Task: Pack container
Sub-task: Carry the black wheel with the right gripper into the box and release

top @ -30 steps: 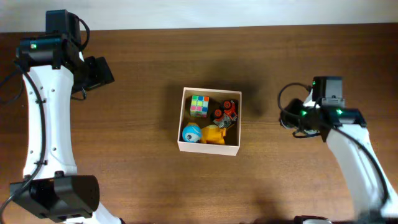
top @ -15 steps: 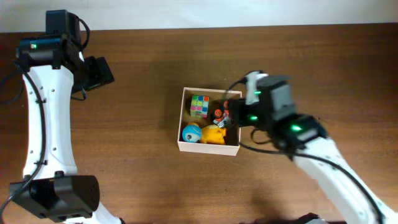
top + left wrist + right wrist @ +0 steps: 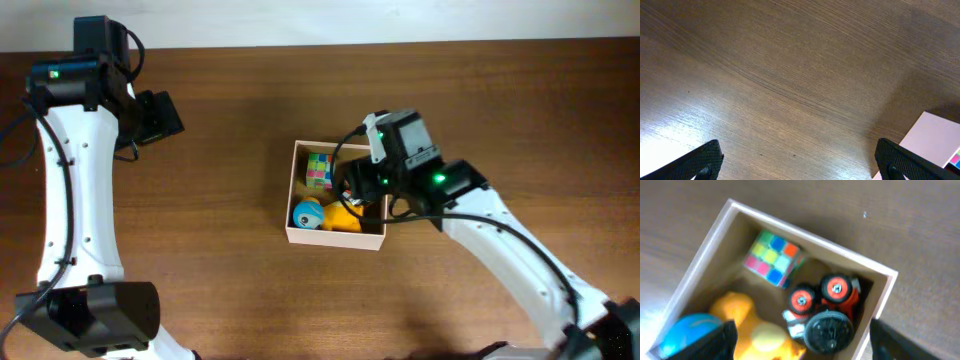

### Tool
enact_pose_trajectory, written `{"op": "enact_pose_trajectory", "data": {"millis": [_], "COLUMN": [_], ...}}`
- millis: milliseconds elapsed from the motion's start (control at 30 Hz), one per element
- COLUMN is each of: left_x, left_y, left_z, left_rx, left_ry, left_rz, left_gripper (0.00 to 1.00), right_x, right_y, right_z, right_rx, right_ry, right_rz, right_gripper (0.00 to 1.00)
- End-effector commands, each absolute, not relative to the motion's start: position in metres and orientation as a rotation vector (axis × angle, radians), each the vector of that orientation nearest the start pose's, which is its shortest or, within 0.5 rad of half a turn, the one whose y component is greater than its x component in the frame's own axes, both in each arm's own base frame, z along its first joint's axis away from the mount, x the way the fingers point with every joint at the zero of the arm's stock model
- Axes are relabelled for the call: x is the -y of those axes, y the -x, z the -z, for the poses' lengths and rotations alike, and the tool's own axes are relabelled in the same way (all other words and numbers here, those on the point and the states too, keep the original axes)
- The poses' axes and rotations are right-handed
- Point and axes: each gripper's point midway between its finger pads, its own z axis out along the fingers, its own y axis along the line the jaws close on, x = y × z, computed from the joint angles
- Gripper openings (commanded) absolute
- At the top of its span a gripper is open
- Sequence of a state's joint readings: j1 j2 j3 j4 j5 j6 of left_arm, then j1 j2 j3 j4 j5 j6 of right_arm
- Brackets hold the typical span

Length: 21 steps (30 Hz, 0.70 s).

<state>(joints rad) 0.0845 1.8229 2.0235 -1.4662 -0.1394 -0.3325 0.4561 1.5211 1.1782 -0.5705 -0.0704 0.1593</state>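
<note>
- Container (image 3: 335, 238) sits mid-table (image 3: 220, 250), holding a colour cube (image 3: 320, 169), blue ball (image 3: 307, 213), yellow toy (image 3: 345, 217) and wheeled car (image 3: 827, 307).
- Right pincer (image 3: 801, 330) hovers over it, spread wide, gripping nothing.
- Left pincer (image 3: 797, 150) is wide, gripping nothing, well apart.

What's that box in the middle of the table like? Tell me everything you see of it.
The box is square, open-topped cardboard by its look, white outside and tan-brown inside. It sits flat on the wooden table, near the middle. Inside lie a multicoloured puzzle cube, a blue round toy, a yellow toy and a red-wheeled toy car. The right tool hangs open above the car.
</note>
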Motion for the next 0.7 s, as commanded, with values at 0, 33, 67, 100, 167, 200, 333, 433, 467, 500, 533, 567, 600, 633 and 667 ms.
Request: {"op": "enact_pose_trajectory", "data": {"millis": [0, 33, 67, 100, 167, 200, 333, 433, 467, 500, 533, 567, 600, 633, 667], "left_x": [-0.058, -0.058, -0.058, -0.058, -0.058, -0.058, -0.058, -0.058, -0.058, -0.058, -0.058, -0.058, -0.058, -0.058, -0.058], "left_y": [-0.382, -0.382, -0.382, -0.382, -0.382, -0.382, -0.382, -0.382, -0.382, -0.382, -0.382, -0.382, -0.382, -0.382, -0.382], "left_z": [-0.260, -0.260, -0.260, -0.260, -0.260, -0.260, -0.260, -0.260, -0.260, -0.260, -0.260, -0.260, -0.260, -0.260, -0.260], "left_rx": [-2.707, -2.707, -2.707, -2.707, -2.707, -2.707, -2.707, -2.707, -2.707, -2.707, -2.707, -2.707, -2.707, -2.707, -2.707], "left_ry": [0.595, 0.595, 0.595, 0.595, 0.595, 0.595, 0.595, 0.595, 0.595, 0.595, 0.595, 0.595, 0.595, 0.595, 0.595], "left_rz": [-0.145, -0.145, -0.145, -0.145, -0.145, -0.145, -0.145, -0.145, -0.145, -0.145, -0.145, -0.145, -0.145, -0.145, -0.145], "left_gripper": [0.99, 0.99, 0.99, 0.99, 0.99, 0.99, 0.99, 0.99, 0.99, 0.99, 0.99, 0.99, 0.99, 0.99, 0.99], "right_x": [-0.185, -0.181, -0.175, -0.169, -0.164, -0.163, -0.158, -0.153, -0.151, -0.149, -0.148, -0.146, -0.141, -0.135, -0.126], "right_y": [-0.353, -0.350, -0.348, -0.347, -0.344, -0.342, -0.330, -0.318, -0.313, -0.309, -0.306, -0.302, -0.300, -0.299, -0.298], "right_z": [-0.213, -0.219, -0.228, -0.238, -0.258, -0.271, -0.327, -0.356, -0.361, -0.363, -0.366, -0.366, -0.365, -0.366, -0.368], "right_rx": [-2.418, -2.418, -2.414, -2.402, -2.362, -2.329, -2.187, -2.108, -2.096, -2.090, -2.084, -2.089, -2.096, -2.096, -2.092], "right_ry": [0.401, 0.393, 0.381, 0.366, 0.373, 0.385, 0.374, 0.362, 0.361, 0.361, 0.360, 0.361, 0.353, 0.332, 0.305], "right_rz": [-0.359, -0.347, -0.332, -0.314, -0.296, -0.292, -0.324, -0.343, -0.349, -0.350, -0.351, -0.349, -0.332, -0.297, -0.253], "right_gripper": [0.79, 0.80, 0.81, 0.82, 0.85, 0.87, 0.99, 0.99, 0.99, 0.99, 0.99, 0.99, 0.99, 0.99, 0.99]}}
